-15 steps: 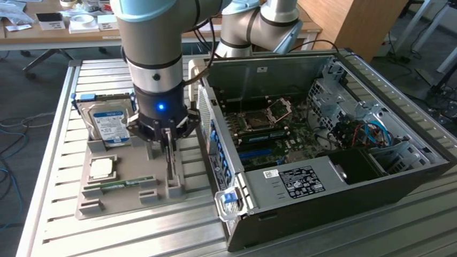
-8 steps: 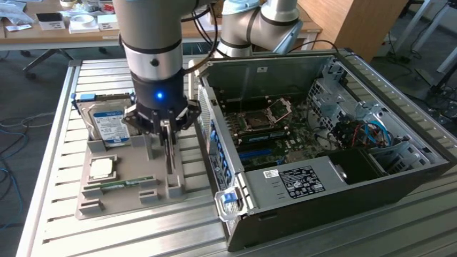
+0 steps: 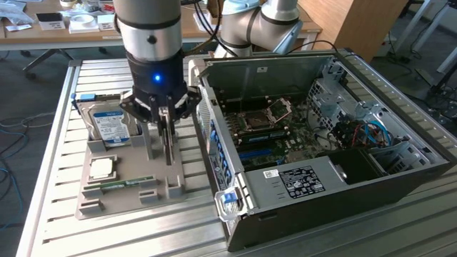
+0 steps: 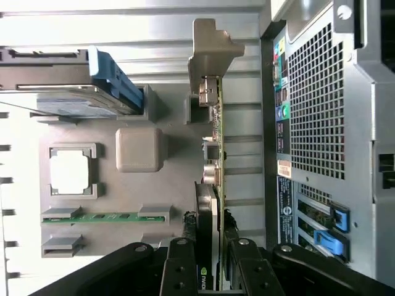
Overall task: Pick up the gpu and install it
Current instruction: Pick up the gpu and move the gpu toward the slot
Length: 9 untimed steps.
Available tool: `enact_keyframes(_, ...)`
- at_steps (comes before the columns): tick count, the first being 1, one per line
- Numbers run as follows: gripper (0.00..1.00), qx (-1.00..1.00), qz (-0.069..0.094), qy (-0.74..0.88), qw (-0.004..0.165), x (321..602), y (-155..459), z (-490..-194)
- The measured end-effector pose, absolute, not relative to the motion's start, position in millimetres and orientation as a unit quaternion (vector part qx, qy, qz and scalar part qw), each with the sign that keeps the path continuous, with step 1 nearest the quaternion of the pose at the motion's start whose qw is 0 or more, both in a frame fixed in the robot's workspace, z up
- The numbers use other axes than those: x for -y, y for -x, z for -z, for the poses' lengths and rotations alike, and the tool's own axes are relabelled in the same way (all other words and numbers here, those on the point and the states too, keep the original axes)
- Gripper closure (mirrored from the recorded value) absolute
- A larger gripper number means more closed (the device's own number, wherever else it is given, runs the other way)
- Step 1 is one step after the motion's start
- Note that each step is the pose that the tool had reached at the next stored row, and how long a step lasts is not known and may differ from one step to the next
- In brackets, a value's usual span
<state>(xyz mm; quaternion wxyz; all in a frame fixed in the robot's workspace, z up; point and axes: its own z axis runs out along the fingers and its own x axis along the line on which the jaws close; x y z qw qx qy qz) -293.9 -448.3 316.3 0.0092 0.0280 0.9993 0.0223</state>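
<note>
My claw [image 4: 211, 280] grips the upright gpu [image 4: 208, 213] above the tray [image 3: 121, 206], beside one hard drive [image 3: 111, 127], one RAM stick [image 3: 127, 183] and one open case [image 3: 335, 211].

You are looking at a hard drive [image 3: 111, 126] standing upright in a slot of the grey fixture tray [image 3: 114, 202]. A CPU chip [image 3: 102, 168] is lying in a square recess, and a green RAM stick [image 3: 125, 183] is sitting just beside it (the stick on its long edge). On the exterior view's right, an open computer case [image 3: 321, 214] is lying on the slatted metal table [image 3: 53, 214] and showing you its motherboard [image 3: 268, 126].
</note>
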Motion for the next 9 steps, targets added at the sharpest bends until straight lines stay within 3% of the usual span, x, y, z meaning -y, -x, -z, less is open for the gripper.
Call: enact_keyframes(9, 0.73, -0.999, -0.022, -0.028, 0.009, 448.4, 293.9, -350.7)
